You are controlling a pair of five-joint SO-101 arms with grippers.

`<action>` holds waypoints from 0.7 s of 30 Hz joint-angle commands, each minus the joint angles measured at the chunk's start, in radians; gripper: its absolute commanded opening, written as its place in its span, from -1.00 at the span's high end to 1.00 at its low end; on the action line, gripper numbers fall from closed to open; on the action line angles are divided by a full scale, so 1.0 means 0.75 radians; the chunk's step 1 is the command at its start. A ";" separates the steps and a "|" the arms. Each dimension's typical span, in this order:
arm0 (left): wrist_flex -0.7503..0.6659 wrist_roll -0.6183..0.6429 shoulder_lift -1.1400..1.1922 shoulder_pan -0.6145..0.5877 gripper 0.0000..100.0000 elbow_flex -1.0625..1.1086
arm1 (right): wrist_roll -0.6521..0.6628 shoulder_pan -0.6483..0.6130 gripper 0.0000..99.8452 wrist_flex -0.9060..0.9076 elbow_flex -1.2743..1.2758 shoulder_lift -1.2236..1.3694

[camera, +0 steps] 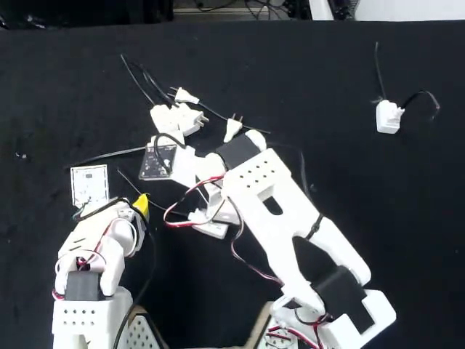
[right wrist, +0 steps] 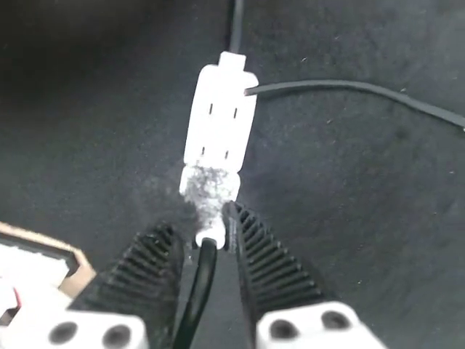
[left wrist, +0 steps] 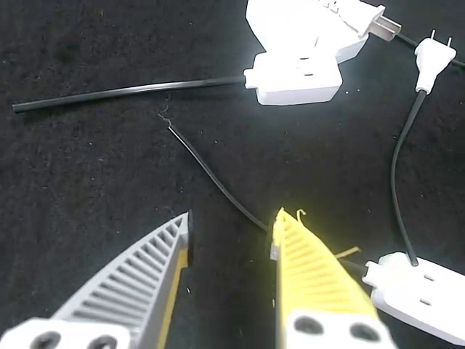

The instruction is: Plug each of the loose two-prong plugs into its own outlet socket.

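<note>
Plug [right wrist: 211, 190] sits in the end of a white outlet strip [right wrist: 220, 116]; its black cable [right wrist: 197, 291] runs back between the fingers of the right gripper [right wrist: 201, 218]. The 2 black fingers [right wrist: 261, 254] straddle the plug's rear end, slightly parted: 1 lies against its side, with a thin gap on the other side.

High view count:
- 2 loose plugs lie free on the black surface [camera: 327, 73]: far plug [camera: 187, 95] and near plug [camera: 232, 128]. Both are close to a cluster of white outlet blocks [camera: 171, 116].
- 1 lone outlet [camera: 389, 116] is well apart at the far right, with a cable looping from it.
- 1 low outlet [camera: 213, 230] lies partly under the right arm [camera: 290, 218].
- 2 flat cards: a white card [camera: 89, 184] and a dark card [camera: 158, 161].

Right arm: stretched on a diagonal from the lower right toward the cluster.

Left gripper [left wrist: 232, 214]: 1 grey finger [left wrist: 138, 276] and 1 yellow finger [left wrist: 312, 269], part open and holding nothing. It is above a thin black wire [left wrist: 211, 174].

Left arm [camera: 94, 254]: folded back at the lower left, just beside the white card.
</note>
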 commanded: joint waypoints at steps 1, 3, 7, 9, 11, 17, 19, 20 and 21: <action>0.002 -0.010 -0.012 0.011 0.62 -0.081 | -0.012 0.035 0.98 -0.039 -0.050 -0.003; 0.002 -0.010 -0.012 0.011 0.62 -0.081 | -0.008 0.033 0.98 -0.041 -0.019 -0.003; 0.002 -0.010 -0.012 0.011 0.62 -0.081 | -0.006 0.033 0.98 -0.078 0.046 -0.003; 0.002 -0.010 -0.012 0.011 0.62 -0.081 | -0.008 0.033 0.98 -0.088 0.064 -0.003; 0.002 -0.010 -0.012 0.011 0.62 -0.081 | -0.008 0.033 0.98 -0.092 0.071 -0.003; 0.002 -0.010 -0.012 0.011 0.62 -0.081 | -0.004 0.033 0.98 -0.098 0.075 -0.003; 0.002 -0.010 -0.012 0.011 0.62 -0.081 | -0.002 0.033 0.98 -0.104 0.083 -0.003; 0.002 -0.010 -0.012 0.011 0.62 -0.081 | -0.002 0.033 0.98 -0.123 0.095 -0.003; 0.002 -0.010 -0.012 0.011 0.62 -0.081 | -0.002 0.033 0.98 -0.141 0.114 -0.003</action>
